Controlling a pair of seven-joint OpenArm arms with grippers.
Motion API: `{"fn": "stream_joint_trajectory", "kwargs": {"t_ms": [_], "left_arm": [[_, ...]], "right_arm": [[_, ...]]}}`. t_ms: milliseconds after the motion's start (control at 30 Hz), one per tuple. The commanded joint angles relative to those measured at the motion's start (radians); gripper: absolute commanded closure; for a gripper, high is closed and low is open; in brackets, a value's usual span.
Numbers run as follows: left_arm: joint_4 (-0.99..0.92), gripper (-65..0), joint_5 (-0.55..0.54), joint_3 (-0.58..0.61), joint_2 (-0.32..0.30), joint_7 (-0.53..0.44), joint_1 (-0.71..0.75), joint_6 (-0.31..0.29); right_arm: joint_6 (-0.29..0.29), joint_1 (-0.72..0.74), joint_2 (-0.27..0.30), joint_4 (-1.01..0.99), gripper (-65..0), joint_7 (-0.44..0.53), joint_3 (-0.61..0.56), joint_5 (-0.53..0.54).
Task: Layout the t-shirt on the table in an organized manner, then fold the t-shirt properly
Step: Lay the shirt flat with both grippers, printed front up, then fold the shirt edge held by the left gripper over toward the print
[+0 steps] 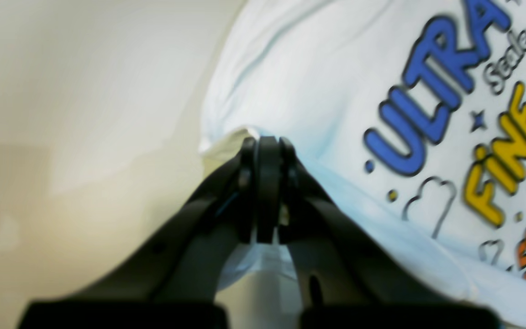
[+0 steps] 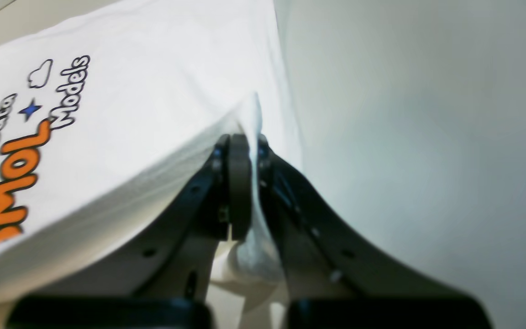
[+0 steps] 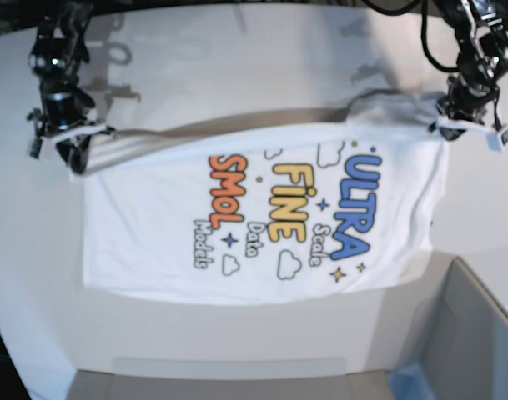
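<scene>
1. The table (image 3: pixel 237 67) is a broad white top filling the base view, and the shirt takes up only its middle.
2. The t-shirt (image 3: pixel 262 217) hangs print-out over the table, stretched between the two arms. Its held upper edge runs side to side across the base view and is the long axis. The rest of the cloth drops toward the near edge, where its lower part seems to rest on the surface.
3. The right gripper (image 3: pixel 70 146) sits at the upper corner on the base view's left. In the right wrist view its jaws are pressed together on a bunched fold of the shirt's edge (image 2: pixel 251 137), with the print off to its left.
4. The left gripper (image 3: pixel 462 117) holds the opposite upper corner, on the base view's right. In its wrist view the jaws are likewise clamped on a pinch of white cloth (image 1: pixel 240 135), with the print to its right.
5. Judgement: each arm is at its own end, neither nearer the middle. The shirt lies below and between them, so laying it flat likely calls for both to lower together while keeping the top edge taut.
</scene>
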Motion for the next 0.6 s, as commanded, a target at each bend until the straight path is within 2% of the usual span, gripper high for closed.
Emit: {"fn": "stream_joint_trajectory", "kwargs": {"t_ms": [0, 133, 367, 567], "left_arm": [[0.014, 0.0, -0.001, -0.003, -0.014, -0.022, -0.018, 0.002], [0.002, 0.0, 0.000, 0.000, -0.014, -0.021, -0.077, 0.002], [-0.093, 0.0, 0.005, 0.000, -0.014, 0.119, -0.236, 0.002], [-0.173, 0.0, 0.005, 0.000, -0.015, 0.127, -0.330, 0.002]], "right_arm": [[-0.003, 0.020, 0.015, 0.006, 0.0, 0.026, -0.009, -0.019], [-0.003, 0.080, 0.017, -0.036, 0.0, 0.026, -0.026, -0.094], [-0.003, 0.143, 0.017, -0.149, 0.0, 0.033, -0.026, -0.099], [-0.003, 0.177, 0.018, -0.211, 0.0, 0.033, -0.027, -0.100]]}}
